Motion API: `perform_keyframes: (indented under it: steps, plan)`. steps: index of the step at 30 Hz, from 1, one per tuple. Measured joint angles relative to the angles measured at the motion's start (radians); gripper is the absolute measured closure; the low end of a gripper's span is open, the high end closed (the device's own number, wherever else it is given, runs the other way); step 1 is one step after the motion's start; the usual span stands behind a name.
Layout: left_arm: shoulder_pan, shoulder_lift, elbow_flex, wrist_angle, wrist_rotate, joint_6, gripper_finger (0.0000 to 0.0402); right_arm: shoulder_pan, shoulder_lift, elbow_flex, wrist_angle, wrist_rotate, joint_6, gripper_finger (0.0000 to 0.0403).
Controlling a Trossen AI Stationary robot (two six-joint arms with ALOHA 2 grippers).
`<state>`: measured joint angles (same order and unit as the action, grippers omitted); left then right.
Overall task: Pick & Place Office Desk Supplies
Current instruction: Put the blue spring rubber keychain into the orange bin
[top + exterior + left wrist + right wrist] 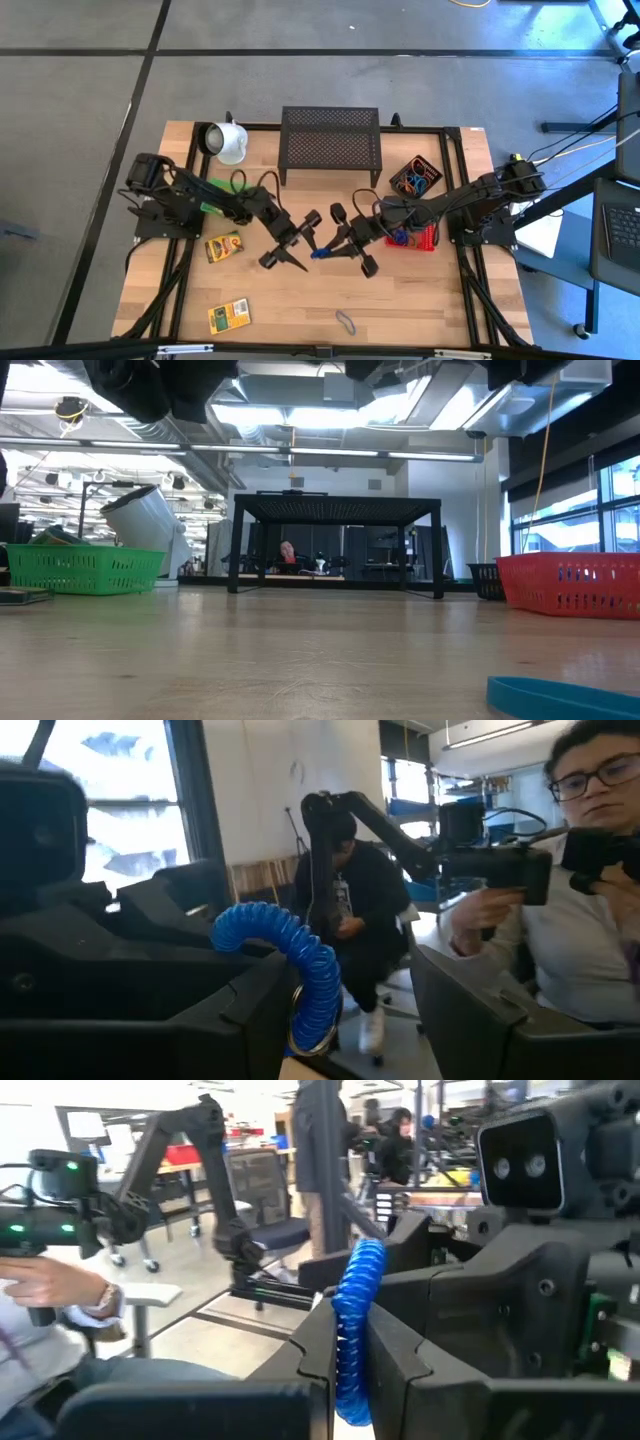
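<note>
Over the middle of the table [300, 310], the left gripper [300, 243] and right gripper [342, 236] meet nose to nose, with a blue coil [318, 253] between them. The right wrist view shows the right fingers closed on the coil [355, 1335]. The left fingers appear spread, the coil [290, 965] looping past one of them, though contact is hard to judge. Two crayon boxes [223, 247] lie on the left side, a grey band [346, 321] near the front edge, and more bands in the red basket [420, 240].

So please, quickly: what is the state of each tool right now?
Left tool: fingers apart, with the blue coiled band between them; no firm grip can be told.
Right tool: closed on the same blue coiled band.
</note>
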<state>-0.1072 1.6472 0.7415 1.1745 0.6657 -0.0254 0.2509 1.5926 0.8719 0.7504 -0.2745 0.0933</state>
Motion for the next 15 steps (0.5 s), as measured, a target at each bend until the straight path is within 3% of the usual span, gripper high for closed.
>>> perform_keyframes:
  steps: [8,15]
  plan:
    - [0.137,-0.134,-0.068,-0.042,0.157,-0.174,0.0212,0.002,0.001,0.000,-0.018,0.038,0.002,0.0374]
    - [0.186,-0.158,-0.079,-0.151,0.335,-0.233,0.0208,0.002,0.001,0.000,-0.013,0.055,0.025,0.0374]
